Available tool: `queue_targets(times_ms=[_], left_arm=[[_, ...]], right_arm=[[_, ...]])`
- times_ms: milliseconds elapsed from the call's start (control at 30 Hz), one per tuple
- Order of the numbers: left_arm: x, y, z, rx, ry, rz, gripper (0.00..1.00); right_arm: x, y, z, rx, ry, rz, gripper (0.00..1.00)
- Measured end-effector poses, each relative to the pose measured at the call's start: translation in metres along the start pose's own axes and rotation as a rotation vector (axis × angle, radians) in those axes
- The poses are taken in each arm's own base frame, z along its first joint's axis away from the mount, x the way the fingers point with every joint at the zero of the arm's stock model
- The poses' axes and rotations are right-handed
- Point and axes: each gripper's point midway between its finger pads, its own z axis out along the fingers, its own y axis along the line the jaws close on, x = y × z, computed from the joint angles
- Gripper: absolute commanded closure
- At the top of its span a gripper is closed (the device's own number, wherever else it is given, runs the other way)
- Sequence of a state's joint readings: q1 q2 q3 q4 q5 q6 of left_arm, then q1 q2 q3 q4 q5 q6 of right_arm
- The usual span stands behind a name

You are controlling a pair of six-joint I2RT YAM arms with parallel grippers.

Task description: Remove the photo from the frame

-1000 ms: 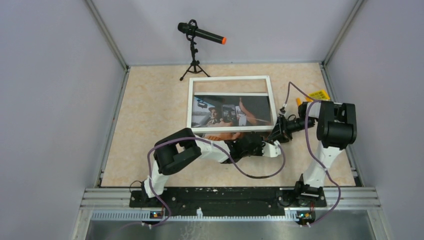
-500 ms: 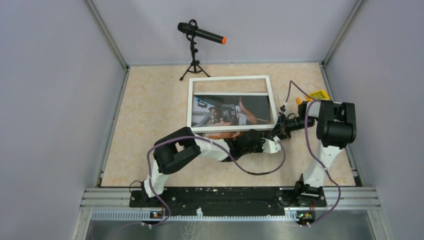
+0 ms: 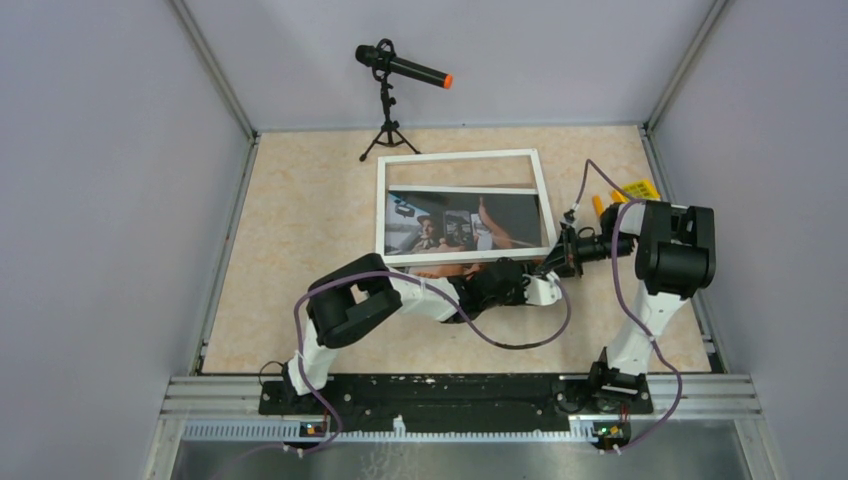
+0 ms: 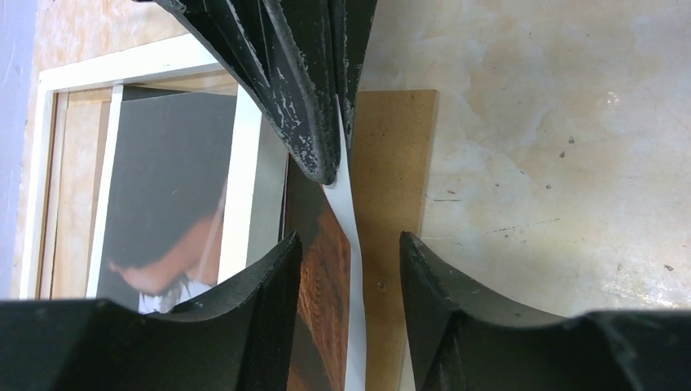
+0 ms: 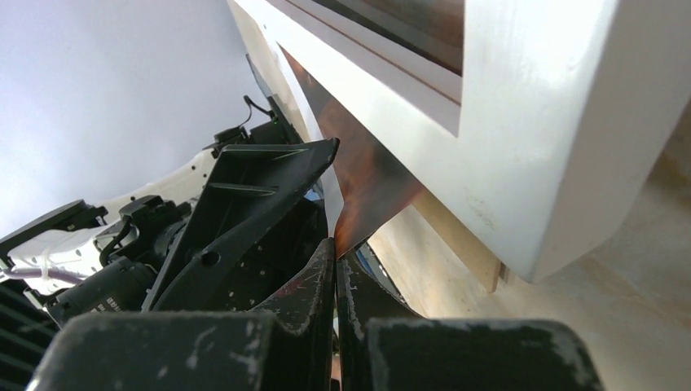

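The white-rimmed frame (image 3: 460, 156) lies flat mid-table, and the photo (image 3: 465, 222) sticks out past its near edge. My right gripper (image 5: 336, 244) is shut on the photo's near right corner (image 5: 367, 191), just under the frame's white corner (image 5: 521, 122). In the left wrist view, my left gripper (image 4: 349, 238) stands open, its fingers apart on either side of the photo's (image 4: 322, 269) white edge. My right gripper (image 4: 338, 159) pinches that same edge just ahead. A brown backing board (image 4: 395, 179) lies under the photo. In the top view both grippers meet at the frame's near right corner (image 3: 545, 258).
A microphone on a small tripod (image 3: 388, 100) stands behind the frame. A yellow object (image 3: 636, 189) and an orange piece (image 3: 598, 203) lie at the right wall, beside my right arm. Grey walls close in three sides.
My left gripper has opened and let go of the photo's edge. My right gripper has closed on the photo's corner and risen slightly.
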State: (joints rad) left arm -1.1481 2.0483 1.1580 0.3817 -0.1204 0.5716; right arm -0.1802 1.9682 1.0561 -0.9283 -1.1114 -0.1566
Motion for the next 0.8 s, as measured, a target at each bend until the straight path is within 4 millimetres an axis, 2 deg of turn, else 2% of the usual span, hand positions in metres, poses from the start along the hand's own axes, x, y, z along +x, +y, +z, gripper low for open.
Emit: queue_targets(times_ms=[133, 333, 567, 633, 700, 733, 800], left_arm=[[0.003, 0.0, 0.001, -0.008, 0.011, 0.003, 0.64], [0.016, 0.004, -0.004, -0.041, 0.046, 0.013, 0.66], [0.041, 0.011, -0.031, -0.079, 0.116, 0.04, 0.7], [0.049, 0.015, -0.038, -0.092, 0.14, 0.045, 0.78], [0.057, 0.017, -0.042, -0.099, 0.163, 0.053, 0.95], [0.061, 0.017, -0.045, -0.098, 0.176, 0.061, 1.0], [0.067, 0.016, -0.049, -0.087, 0.2, 0.073, 1.0]], right_arm=[[0.001, 0.002, -0.001, -0.013, 0.001, -0.003, 1.0], [0.001, 0.002, -0.004, -0.017, -0.007, -0.004, 1.0], [0.003, 0.003, -0.006, -0.019, -0.008, -0.014, 1.0], [0.003, 0.003, -0.007, -0.02, -0.009, -0.018, 1.0], [0.003, 0.003, -0.007, -0.02, -0.008, -0.021, 1.0], [0.003, 0.003, -0.007, -0.021, -0.008, -0.021, 0.92], [0.003, 0.004, -0.007, -0.025, -0.008, -0.021, 0.63]])
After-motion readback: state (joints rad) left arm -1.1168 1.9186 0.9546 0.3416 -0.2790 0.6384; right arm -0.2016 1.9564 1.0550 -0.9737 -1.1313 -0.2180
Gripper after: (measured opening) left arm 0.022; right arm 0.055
